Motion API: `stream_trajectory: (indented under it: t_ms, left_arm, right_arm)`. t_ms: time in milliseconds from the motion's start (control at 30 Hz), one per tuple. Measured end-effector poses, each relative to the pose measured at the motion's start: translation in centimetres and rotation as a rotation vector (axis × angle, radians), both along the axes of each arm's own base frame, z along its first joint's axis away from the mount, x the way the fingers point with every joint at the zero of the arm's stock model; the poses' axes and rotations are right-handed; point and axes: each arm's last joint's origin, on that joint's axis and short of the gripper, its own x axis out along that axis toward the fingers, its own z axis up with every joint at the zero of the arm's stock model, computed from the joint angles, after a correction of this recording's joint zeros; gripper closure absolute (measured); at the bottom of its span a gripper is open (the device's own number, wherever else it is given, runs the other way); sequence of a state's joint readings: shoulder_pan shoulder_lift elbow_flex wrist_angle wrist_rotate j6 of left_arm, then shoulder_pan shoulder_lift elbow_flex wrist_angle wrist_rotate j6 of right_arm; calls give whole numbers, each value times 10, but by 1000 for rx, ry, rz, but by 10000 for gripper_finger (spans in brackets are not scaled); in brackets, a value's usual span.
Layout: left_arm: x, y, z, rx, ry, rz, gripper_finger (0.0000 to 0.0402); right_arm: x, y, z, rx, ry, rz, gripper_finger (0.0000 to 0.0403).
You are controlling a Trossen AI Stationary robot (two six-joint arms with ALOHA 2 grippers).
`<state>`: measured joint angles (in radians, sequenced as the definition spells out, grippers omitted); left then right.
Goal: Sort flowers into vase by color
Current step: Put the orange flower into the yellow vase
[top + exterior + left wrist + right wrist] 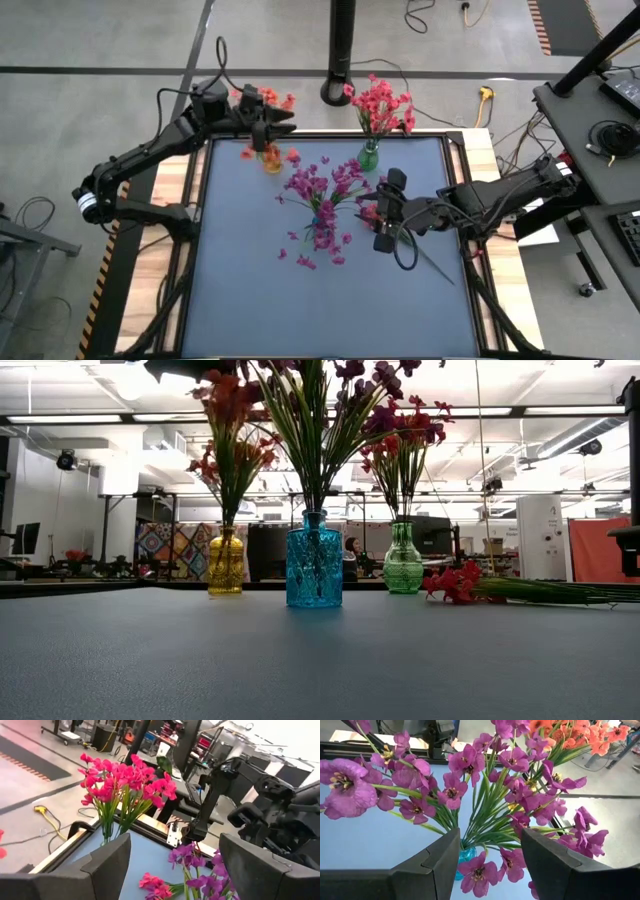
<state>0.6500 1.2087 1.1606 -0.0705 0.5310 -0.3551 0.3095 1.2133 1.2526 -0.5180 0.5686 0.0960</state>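
Overhead, orange flowers [268, 97] are partly hidden by the left gripper [272, 127], which is hovering open and empty above the yellow vase [226, 563]. The right gripper [387, 218] is gaping empty beside the purple flowers [322, 190]. The low view is showing a red sprig [452, 582] lying flat on the table [300, 660].

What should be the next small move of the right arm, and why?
Probably lower the open right end effector onto the stem of the red-pink sprig lying beside it; it is the only flower outside a vase, and the green vase holds that colour.
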Motion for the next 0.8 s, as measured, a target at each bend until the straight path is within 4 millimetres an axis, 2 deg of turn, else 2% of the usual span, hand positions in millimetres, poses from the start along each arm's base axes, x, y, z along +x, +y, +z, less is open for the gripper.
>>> stream_trajectory:
  t_ms: [100,200,433,567,800]
  left_arm:
    - [0,0,2,45,-13,-25,116]
    - [0,-4,4,198,-29,-146,116]
    - [-4,-16,-2,553,-144,-649,116]
    - [-4,-15,-4,619,-133,-629,116]
    - [-5,-12,-6,640,-121,-605,116]
  right_arm:
    - [3,-3,3,-11,-27,0,199]
    - [8,-9,8,-47,-80,-3,199]
    - [20,-40,23,-165,-192,-13,199]
    - [25,-61,33,-183,-283,79,199]
    - [24,-115,46,-181,-406,84,199]
